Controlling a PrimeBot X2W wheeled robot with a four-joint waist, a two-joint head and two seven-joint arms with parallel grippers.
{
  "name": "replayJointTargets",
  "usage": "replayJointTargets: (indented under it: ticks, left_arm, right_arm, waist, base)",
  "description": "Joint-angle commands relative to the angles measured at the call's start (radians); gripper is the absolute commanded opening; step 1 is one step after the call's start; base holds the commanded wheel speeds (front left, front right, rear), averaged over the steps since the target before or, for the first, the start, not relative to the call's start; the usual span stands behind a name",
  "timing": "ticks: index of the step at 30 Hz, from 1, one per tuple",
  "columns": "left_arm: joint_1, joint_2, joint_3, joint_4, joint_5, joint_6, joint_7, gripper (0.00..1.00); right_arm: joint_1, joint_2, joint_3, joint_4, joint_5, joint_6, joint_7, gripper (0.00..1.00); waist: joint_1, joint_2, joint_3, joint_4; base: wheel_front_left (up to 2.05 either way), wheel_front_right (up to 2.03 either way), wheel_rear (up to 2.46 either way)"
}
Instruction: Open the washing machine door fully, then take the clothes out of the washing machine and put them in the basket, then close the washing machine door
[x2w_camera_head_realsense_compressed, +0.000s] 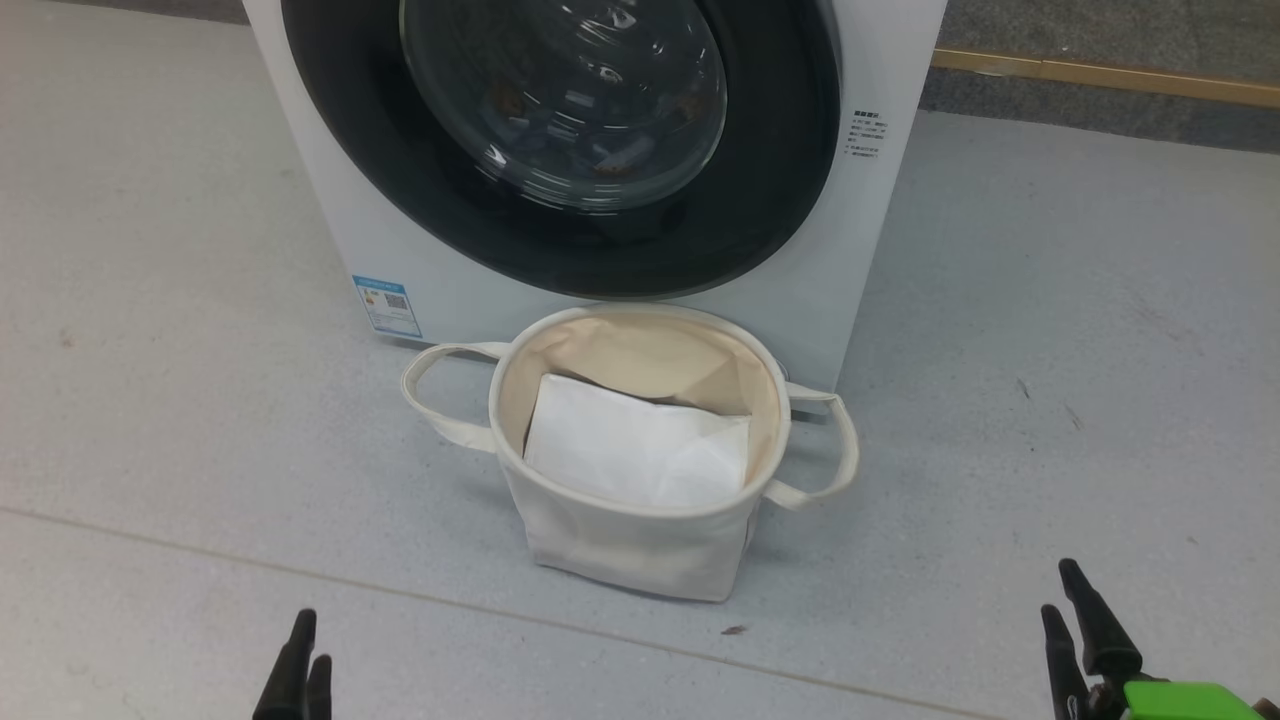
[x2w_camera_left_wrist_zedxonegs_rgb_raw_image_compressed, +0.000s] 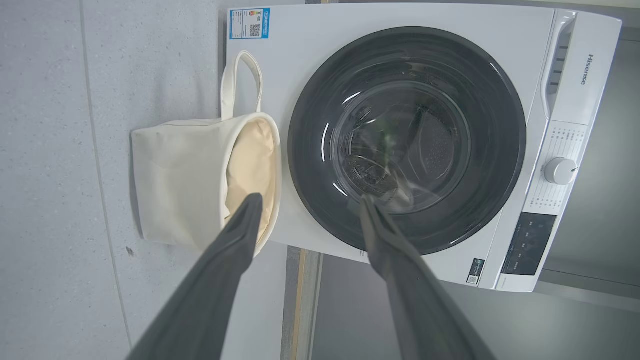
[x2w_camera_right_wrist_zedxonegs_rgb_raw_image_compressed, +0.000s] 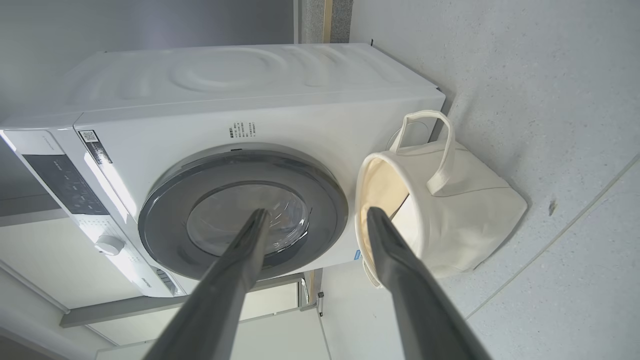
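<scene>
Left claw spread, basket upright, mouth upward

Drum access: blocked; the washing machine door sits shut and flush on the washing machine, top centre of the head view.
Below the door: the basket stands at frame centre on the floor, just in front of the machine, under the door's lower rim.
Basket mouth: open upward; a white folded sheet leans across the inside.
Basket sides: loop handles stick out left and right.
Open floor: left and right of the basket, and across the lower frame.
Left gripper: lower left, jaws apart.
Right gripper: lower right, jaws apart.
</scene>
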Motion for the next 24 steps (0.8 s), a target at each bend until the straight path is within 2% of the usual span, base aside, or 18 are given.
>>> replayJointTargets:
  ticks: [1,11,24]
  left_arm:
    - [-0.04,0.005,0.001,-0.037,0.008,0.003,-0.008,1.0]
    - [-0.046,0.006,0.017,-0.077,0.061,0.019,-0.037,1.0]
    - [-0.06,0.008,0.023,-0.19,0.235,0.063,-0.078,1.0]
  right_arm:
    - [-0.043,-0.003,0.003,-0.039,-0.012,0.0,-0.011,1.0]
    - [-0.061,-0.004,0.011,-0.063,-0.073,0.0,-0.04,1.0]
    - [-0.107,-0.006,0.042,-0.114,-0.236,0.0,-0.081,1.0]
  waist:
    - [-0.0001,0.0,0.0,0.0]
    - [-0.0012,0.0,0.004,0.002]
    - [-0.0012,0.0,0.007,0.006]
  base:
    - [0.0,0.0,0.0]
    - [0.0,0.0,0.0]
    - [0.0,0.0,0.0]
